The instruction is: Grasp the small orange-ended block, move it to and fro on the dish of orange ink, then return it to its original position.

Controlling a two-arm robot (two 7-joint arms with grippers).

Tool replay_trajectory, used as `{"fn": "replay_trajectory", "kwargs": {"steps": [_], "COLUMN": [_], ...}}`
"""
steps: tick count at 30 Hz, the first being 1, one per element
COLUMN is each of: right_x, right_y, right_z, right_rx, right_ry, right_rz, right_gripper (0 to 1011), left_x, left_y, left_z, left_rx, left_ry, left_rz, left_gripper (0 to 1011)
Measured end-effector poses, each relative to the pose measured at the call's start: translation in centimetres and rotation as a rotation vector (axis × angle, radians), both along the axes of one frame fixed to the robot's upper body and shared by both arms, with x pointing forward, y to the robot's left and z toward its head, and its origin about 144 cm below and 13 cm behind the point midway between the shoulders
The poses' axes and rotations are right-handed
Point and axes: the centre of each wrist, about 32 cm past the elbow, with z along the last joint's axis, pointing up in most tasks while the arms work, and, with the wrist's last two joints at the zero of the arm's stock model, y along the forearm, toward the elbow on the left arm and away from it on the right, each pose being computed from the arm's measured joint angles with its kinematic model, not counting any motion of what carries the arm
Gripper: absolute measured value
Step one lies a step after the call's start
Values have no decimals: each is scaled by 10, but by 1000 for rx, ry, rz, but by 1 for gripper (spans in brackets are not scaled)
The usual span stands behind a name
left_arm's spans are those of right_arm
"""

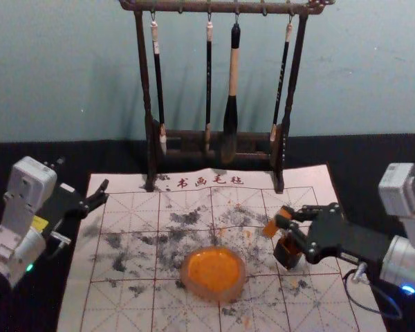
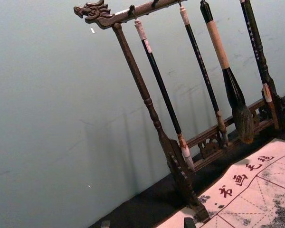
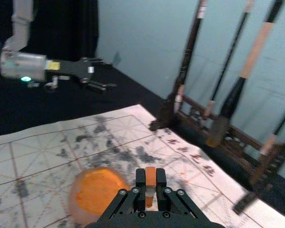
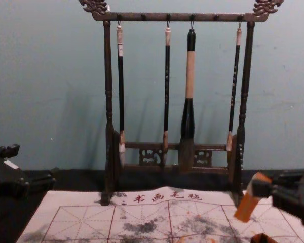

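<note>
Beyond the dish of orange ink [image 1: 187,282] and to its right, the right gripper [image 1: 290,219] points inward, pinching the tilted block [image 1: 271,227] above a small dark box [image 1: 288,257]. Opposite it, the left gripper [image 1: 104,191] waits at the mat's [image 1: 79,277] left edge, fingers spread.

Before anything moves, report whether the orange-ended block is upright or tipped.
Tipped: in the chest view the block slants within the right gripper, lower end toward the robot's left.
</note>
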Motion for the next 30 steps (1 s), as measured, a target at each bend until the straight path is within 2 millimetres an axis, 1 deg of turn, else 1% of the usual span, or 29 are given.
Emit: {"fn": "replay_trajectory", "kwargs": {"steps": [8,16,30], "right_x": [2,10,18], "right_y": [17,34,51], "right_z": [2,5,3], "right_rx": [-59,-139,-222], "right_ry": [-18,-13,22], "right_rz": [93,176,233], "right_gripper": [91,91,92], "left_x": [0,0,0], "left_y": [0,0,0], "left_z": [0,0,0], "left_rx": [0,0,0], "left_ry": [0,0,0], "left_rz": [0,0,0], "left_gripper": [1001,1001,1001]}}
